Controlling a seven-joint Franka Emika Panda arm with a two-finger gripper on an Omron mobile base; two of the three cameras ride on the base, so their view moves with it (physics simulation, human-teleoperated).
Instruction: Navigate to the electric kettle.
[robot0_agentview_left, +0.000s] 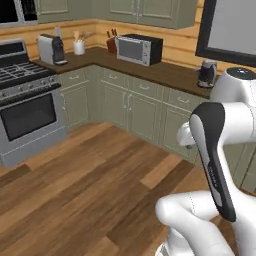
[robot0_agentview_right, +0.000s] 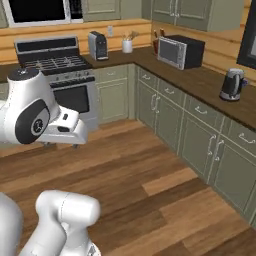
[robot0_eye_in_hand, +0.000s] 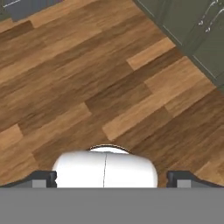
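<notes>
Kettle (robot0_agentview_right: 232, 84) stands on the counter (robot0_agentview_right: 200, 80), well ahead and right of the hand (robot0_eye_in_hand: 112, 179), fingers apart, empty. Probably rigid, light, slick; its looped handle suits gripping.

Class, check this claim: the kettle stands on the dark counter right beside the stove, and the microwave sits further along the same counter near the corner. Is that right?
Not quite. The kettle stands on the dark counter far from the stove, on the run past the microwave, away from the corner. The coffee machine is what stands beside the stove. The right base view shows it; the rest holds.
</notes>
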